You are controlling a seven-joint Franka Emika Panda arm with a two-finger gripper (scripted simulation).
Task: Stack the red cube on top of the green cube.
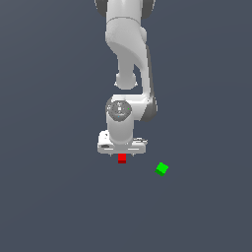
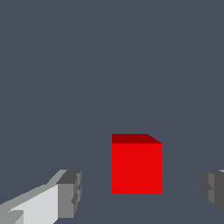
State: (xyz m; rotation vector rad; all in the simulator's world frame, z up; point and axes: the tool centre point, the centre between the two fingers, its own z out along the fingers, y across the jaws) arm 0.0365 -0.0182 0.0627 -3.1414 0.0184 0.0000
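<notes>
Fingers (image 2: pixel 70 194) of the gripper (image 2: pixel 141 192) stand spread wide in the wrist view, with the red cube (image 2: pixel 136 166) between them and gaps on both sides. Nothing is pinched. Only the exterior view shows the green cube (image 1: pixel 162 169). It sits near the red cube (image 1: pixel 122 158), toward the exterior view's right, turned a bit. The white arm (image 1: pixel 127 59) hangs right over the red one. The bench (image 1: pixel 54 197) is flat, plain, dark blue-grey all over.

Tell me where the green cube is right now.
In the exterior view, the green cube sits on the floor to the exterior view's right of the red cube and the gripper, apart from both.
</notes>
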